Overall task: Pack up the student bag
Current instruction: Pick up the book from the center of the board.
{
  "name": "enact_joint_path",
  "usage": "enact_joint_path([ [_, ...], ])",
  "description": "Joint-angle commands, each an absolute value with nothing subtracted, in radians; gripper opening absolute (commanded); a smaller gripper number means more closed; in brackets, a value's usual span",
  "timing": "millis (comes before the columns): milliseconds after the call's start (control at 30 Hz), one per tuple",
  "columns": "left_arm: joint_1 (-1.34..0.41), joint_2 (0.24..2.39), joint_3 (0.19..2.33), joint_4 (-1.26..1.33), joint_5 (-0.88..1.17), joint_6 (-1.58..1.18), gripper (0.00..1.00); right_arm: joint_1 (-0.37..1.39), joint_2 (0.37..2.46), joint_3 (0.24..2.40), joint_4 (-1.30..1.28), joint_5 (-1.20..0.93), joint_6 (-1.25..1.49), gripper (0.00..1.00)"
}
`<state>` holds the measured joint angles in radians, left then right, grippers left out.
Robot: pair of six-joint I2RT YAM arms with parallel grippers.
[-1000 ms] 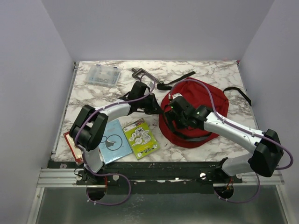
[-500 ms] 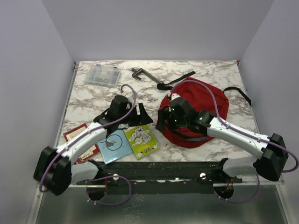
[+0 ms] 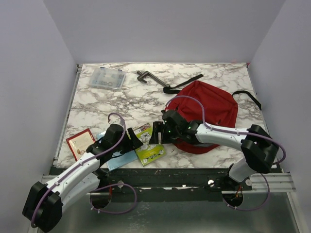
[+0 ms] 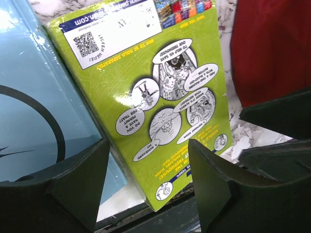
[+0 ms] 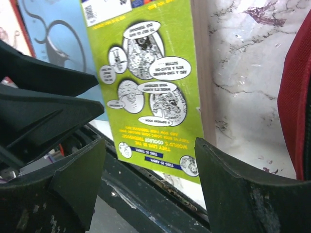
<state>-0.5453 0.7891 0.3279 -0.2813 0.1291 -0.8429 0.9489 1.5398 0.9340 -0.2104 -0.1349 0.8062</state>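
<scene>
Arms brought from student bag (image 3: 214, 104) to green booklet (image 4: 165, 92); left fingers (image 4: 73, 179) reopened wide, right fingers (image 5: 238, 179) wide, both empty; pickup judged next.

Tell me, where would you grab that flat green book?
Its near corner, coming from the front edge of the table. The green book lies flat, but that corner lies nearest the edge, just short of it; its left side overlaps the blue book.

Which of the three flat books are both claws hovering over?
The lime-green booklet with cartoon bubbles; the blue book and red-edged book lie farther left.
</scene>
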Motion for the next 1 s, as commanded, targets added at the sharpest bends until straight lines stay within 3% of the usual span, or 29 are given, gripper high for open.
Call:
enact_joint_path([
  [0,-0.544,0.829,0.318,-0.27,0.119,-0.864,0.68,0.951,1.601,0.9,-0.169,-0.118,0.842,0.77],
  [400,-0.545,0.902,0.301,-0.195,0.176,-0.85,0.67,0.951,1.606,0.874,-0.189,-0.086,0.852,0.74],
  [533,-0.545,0.918,0.299,-0.175,0.195,-0.855,0.66,0.951,1.6,0.856,-0.121,-0.181,0.882,0.62],
  [967,-0.546,0.899,0.293,-0.174,0.198,-0.86,0.66,0.952,1.406,0.69,0.151,-0.258,1.108,0.43],
])
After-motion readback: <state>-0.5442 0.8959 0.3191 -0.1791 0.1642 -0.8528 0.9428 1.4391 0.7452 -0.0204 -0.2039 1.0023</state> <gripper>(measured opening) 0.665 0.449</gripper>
